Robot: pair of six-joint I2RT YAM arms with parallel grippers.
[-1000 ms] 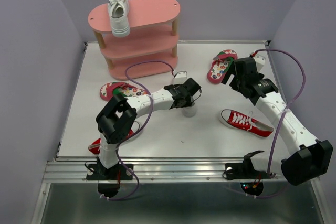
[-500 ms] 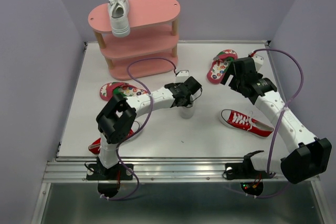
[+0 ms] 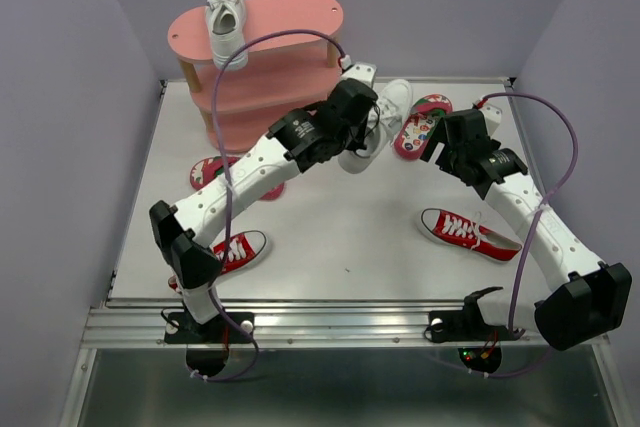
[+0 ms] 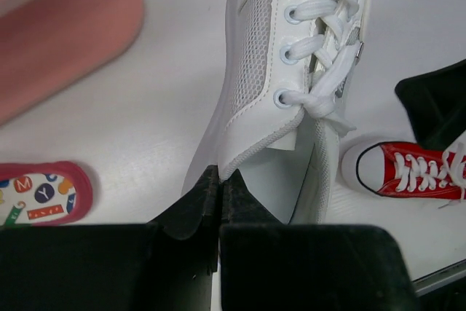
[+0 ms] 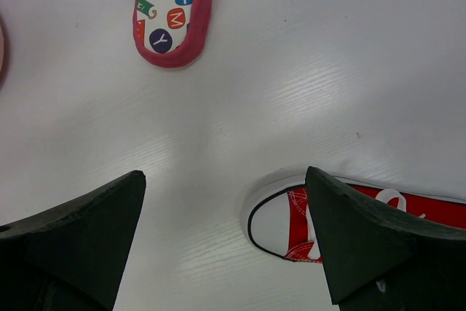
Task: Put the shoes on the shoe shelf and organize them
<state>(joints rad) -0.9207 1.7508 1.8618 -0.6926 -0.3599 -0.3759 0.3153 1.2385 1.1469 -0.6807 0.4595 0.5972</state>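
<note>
1. Table: white surface carrying all items.

2. Shoe shelf: pink, three tiers, standing upright at the far left of the table.

3. Left arm: reaches from the near left base diagonally toward the far centre. It ends just right of the shelf's lower tiers.

4. Right arm: runs from the near right base toward the far right.

5. Left gripper: jaws pinched together on the heel collar of the held white sneaker. That shoe hangs just right of the shelf, toe pointing far right, laces tied. Its sole is clear of the table.

6. Right gripper: fingers spread wide, nothing between them. It hangs over bare table between the right flip-flop and the right red sneaker.

7. Shelved white sneaker: on the top board, left end, overhanging the near edge.

8. Right red sneaker: on the table near right, beside the right arm.

9. Left red sneaker: on the table near left, partly covered by the left arm.

10. Right flip-flop: flat on the table, far right of centre, footbed up.

11. Left flip-flop: flat on the table, near side of the shelf, partly under the left arm.
</note>
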